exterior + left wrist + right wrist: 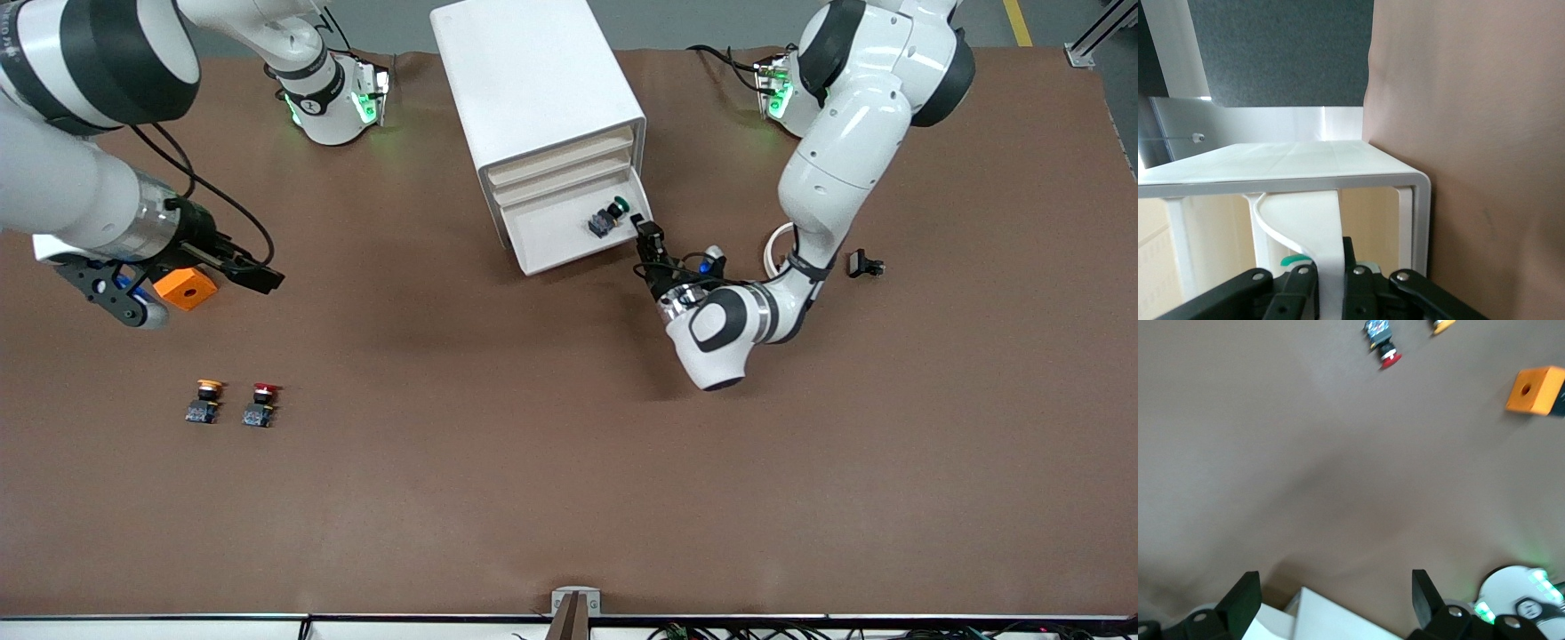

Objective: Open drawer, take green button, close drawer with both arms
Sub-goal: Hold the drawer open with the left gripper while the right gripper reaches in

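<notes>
Here, in the front view, the cabinet (542, 89) sits at top centre with its third drawer (569, 233) pulled out toward the camera, and the green button (608, 219) lies in the tray near its corner by the left arm. The left gripper (647, 240), just right of centre, is clamped on the drawer's front, so the opening step looks done or nearly so. The right gripper (258, 277) hangs at the left edge over the table beside an orange block (185, 288), its jaws apart and empty; this arm is moving. The yellow button (205, 402) and red button (260, 404) stand at lower left. In the left wrist view, the fingers (1361, 290) at the bottom edge pinch a white handle (1313, 233), with a sliver of green cap beside them. In the right wrist view, the spread fingers (1423, 590) frame the table and part of the white cabinet. Next, I judge, the left gripper must let go of the drawer and go to the green button while the right arm crosses to the drawer.
</notes>
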`<state>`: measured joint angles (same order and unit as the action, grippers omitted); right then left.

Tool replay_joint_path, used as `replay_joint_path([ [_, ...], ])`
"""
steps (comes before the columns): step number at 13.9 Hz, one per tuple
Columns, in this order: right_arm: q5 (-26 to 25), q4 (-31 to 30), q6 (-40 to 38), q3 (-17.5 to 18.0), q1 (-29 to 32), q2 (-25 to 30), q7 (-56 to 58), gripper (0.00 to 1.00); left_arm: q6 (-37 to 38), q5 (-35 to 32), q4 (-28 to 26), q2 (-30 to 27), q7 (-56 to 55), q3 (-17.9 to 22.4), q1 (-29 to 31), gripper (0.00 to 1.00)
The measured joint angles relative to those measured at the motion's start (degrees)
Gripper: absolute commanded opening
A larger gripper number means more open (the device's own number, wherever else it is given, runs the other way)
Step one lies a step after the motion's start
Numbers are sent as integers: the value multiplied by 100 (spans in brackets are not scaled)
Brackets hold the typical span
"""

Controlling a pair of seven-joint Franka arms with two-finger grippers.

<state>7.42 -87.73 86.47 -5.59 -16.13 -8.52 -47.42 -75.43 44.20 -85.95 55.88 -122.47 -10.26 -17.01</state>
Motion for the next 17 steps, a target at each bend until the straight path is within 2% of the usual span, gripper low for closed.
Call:
replay_joint_path([
  [5, 150, -55, 487, 7, -437, -41, -912, 100, -175, 2, 321, 0, 2, 9, 212, 12],
  [8, 161, -67, 1007, 25, -1105, -129, -1767, 100, -261, 14, 458, 3, 57, 13, 435, 14],
  [13, 160, -147, 1925, 39, -2118, -754, -2883, 100, -292, 30, 459, 35, 118, 0, 404, 15],
  [17, 156, -141, 2212, 40, -2808, -1156, -3657, 100, -294, 30, 457, 58, 118, -15, 103, 15],
])
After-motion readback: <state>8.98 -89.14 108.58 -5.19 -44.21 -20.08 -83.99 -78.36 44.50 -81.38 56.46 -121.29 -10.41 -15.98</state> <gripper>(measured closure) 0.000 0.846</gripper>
